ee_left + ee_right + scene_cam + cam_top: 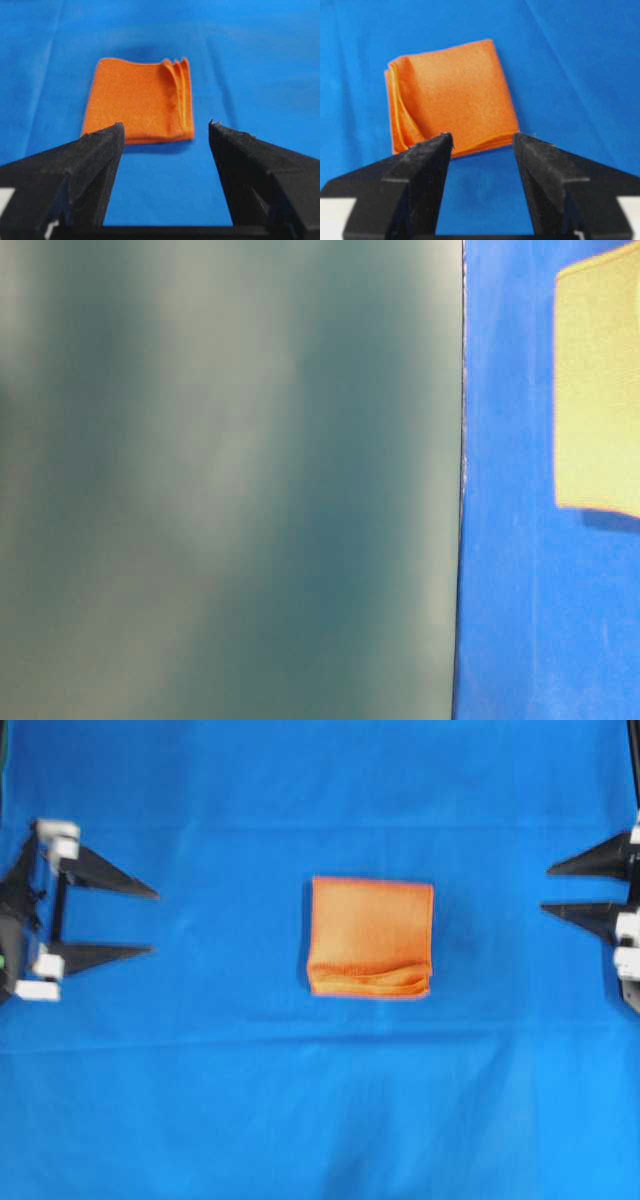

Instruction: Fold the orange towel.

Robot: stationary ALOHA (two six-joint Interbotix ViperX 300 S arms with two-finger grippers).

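Note:
The orange towel lies folded into a small layered square in the middle of the blue table cloth, its stacked edges toward the front. It also shows in the left wrist view as the orange towel and in the right wrist view as the orange towel. My left gripper is moving open in the air at the far left, well apart from the towel, with nothing between its fingers. At the far right my right gripper is open too, empty and apart from the towel. The wrist views show the left gripper and right gripper with blue cloth between the tips.
The blue table cloth covers the whole table, with faint creases. In the table-level view a blurred grey-green surface fills the left, and a pale yellowish patch of the towel shows at the right edge.

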